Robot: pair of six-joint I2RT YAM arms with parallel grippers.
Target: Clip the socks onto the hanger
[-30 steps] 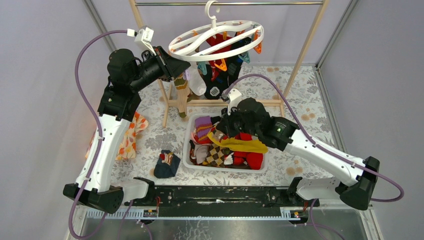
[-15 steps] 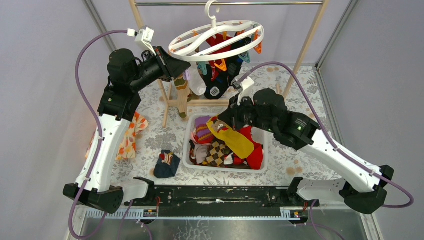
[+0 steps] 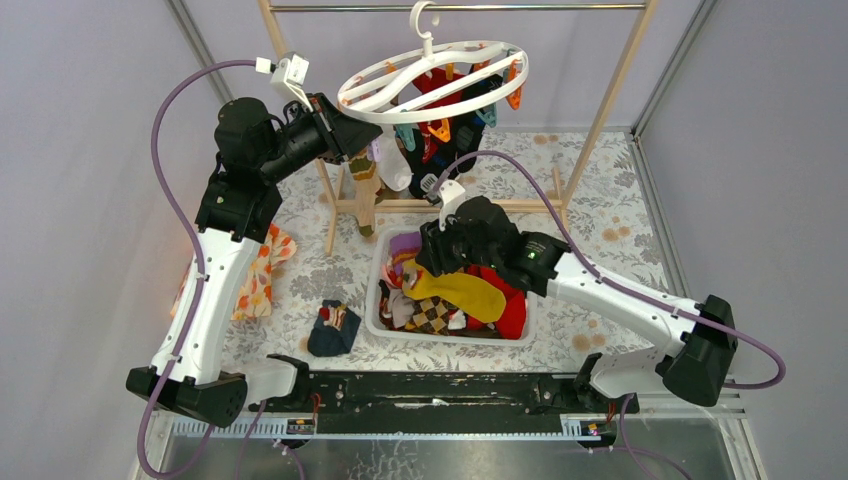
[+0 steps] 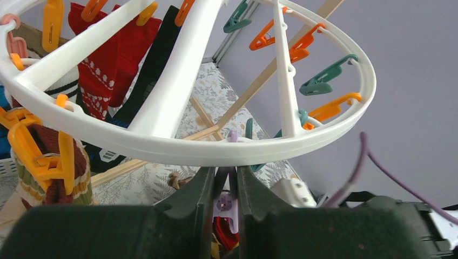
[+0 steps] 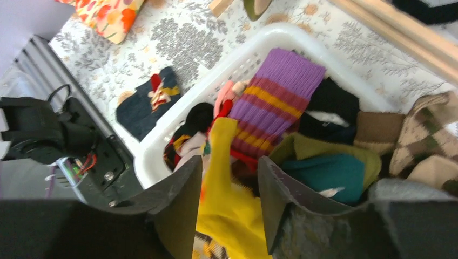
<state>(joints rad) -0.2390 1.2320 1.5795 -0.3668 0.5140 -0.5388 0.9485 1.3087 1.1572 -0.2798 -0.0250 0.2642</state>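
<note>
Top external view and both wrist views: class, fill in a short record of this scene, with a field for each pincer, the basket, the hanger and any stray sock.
left pincer: closed narrowly on what looks like a lilac clip, just under the hanger rim
right pincer: open, over the yellow sock
basket: white, holds mixed socks
hanger: white ring, a red sock and others clipped on
stray: dark sock lying left of the basket

Overhead wide, left wrist close under hanger (image 4: 173, 97)
</note>
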